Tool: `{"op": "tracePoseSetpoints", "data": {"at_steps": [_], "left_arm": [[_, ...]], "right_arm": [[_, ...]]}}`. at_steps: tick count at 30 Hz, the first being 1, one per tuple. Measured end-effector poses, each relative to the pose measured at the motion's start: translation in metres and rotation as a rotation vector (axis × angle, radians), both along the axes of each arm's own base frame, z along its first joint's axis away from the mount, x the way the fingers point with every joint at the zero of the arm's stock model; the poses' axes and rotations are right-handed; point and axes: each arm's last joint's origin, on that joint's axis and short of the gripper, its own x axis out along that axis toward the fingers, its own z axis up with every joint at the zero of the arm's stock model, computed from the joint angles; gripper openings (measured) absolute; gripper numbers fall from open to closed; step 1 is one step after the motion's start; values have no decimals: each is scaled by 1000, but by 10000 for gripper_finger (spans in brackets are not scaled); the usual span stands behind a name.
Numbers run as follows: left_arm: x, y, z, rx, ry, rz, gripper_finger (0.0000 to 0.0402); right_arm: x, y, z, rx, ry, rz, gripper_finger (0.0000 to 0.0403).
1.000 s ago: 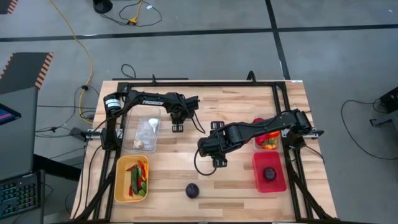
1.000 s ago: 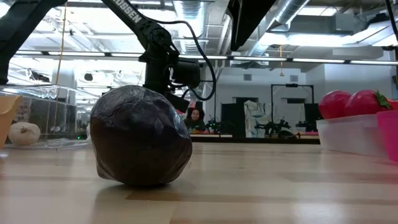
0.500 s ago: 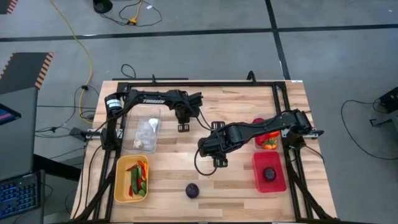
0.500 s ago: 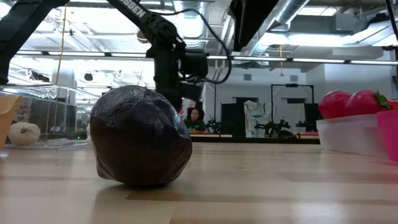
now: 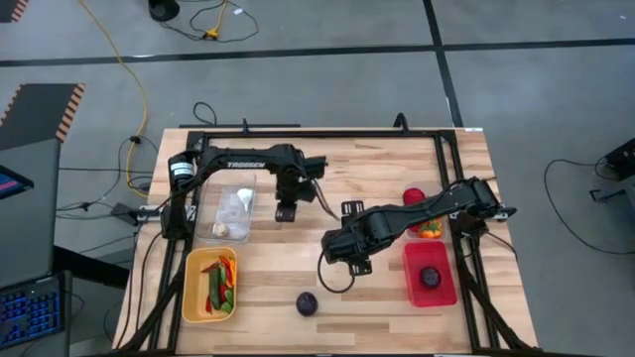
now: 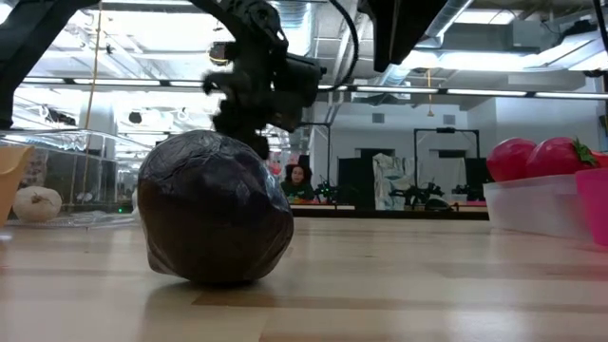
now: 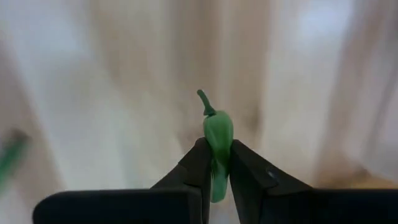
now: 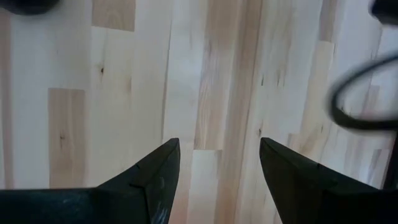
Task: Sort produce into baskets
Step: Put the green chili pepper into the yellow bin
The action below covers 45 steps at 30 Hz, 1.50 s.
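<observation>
My left gripper (image 7: 217, 163) is shut on a small green chilli (image 7: 217, 129), above the table's middle just right of the clear basket (image 5: 238, 188) with white garlic (image 5: 222, 229). My right gripper (image 8: 219, 155) stands open over bare wood, right of centre (image 5: 347, 256). A dark purple round (image 5: 307, 303) rests on the table near the front edge and looms large in the low view (image 6: 214, 207). The yellow basket (image 5: 191, 288) at the front left holds red, green and orange chillies. The red basket (image 5: 412, 283) at the front right holds another purple round (image 5: 431, 278). My left gripper pinches the green chilli by its lower body (image 7: 217, 168) between the two fingers. The thicker end and curled stem (image 7: 204, 99) stick out past the fingertips, so the chilli lies along the fingers. The fingers point steeply down, and the chilli hangs clear of the wood.
Behind the red basket stands a clear bin (image 5: 425, 216) with red tomatoes (image 6: 532, 157) and orange peppers. A black frame (image 5: 317, 134) runs round the table's far and side edges. Bare wood lies between the baskets.
My left gripper has risen from the table and drifted a little toward the near edge, tipping to point more steeply down. My right gripper has shifted slightly toward the near edge, still open. The purple round has stayed where it was.
</observation>
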Motion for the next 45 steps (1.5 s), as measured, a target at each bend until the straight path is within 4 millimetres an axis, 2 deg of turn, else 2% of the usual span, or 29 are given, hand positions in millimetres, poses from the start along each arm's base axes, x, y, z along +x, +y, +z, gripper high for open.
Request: {"op": "tracePoseSetpoints", "data": {"at_steps": [9,21,26,39,45], "left_arm": [[-17,-62,18,-36,356,-32,32],[-25,-147,22,43,395,-124,32],[-32,-179,23,81,413,-136,32],[-71,-269,26,192,461,-152,35],[-89,-296,26,242,481,-123,74]], "right_arm": [[-3,11,0,2,-4,15,249],[-15,43,0,18,-14,92,249],[-19,54,0,38,-35,61,249],[-20,67,1,76,-90,50,249],[-17,67,2,90,-117,45,249]]}}
